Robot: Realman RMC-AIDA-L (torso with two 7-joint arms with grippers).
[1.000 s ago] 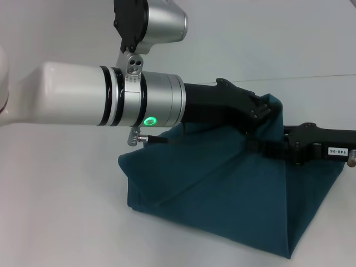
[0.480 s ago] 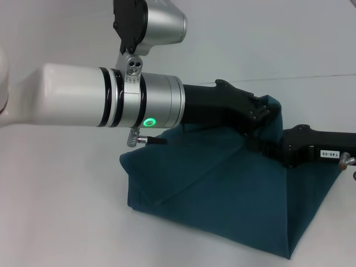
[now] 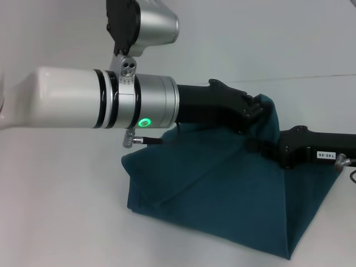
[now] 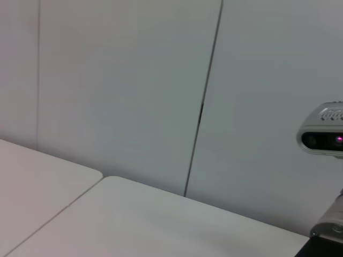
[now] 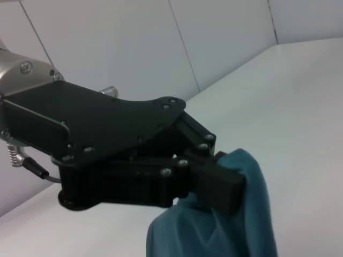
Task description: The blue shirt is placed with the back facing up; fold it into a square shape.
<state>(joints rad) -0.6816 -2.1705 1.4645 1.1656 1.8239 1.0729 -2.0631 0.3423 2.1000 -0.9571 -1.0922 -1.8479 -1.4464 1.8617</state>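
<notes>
The blue shirt (image 3: 222, 194) rises like a tent off the white table (image 3: 61, 222), its peak lifted well clear of the surface while its lower folded edges rest on the tabletop. Since half a second ago, the left arm has slid slightly toward the robot's left, its green indicator light still sitting about as far from the shirt's peak, and the right arm has drawn in toward the shirt, its label closer to the cloth than before. The left gripper (image 3: 257, 109), reaching across above the shirt, is clamped on the fabric at the peak, the right wrist view showing its black fingers (image 5: 217, 182) pinched on a bunched fold. The right gripper (image 3: 257, 146) meets the shirt just below the peak on the robot's right side; whether it is pinching the cloth cannot be told, as the folds hide its tips. The black left gripper blocks the far part of the shirt.
</notes>
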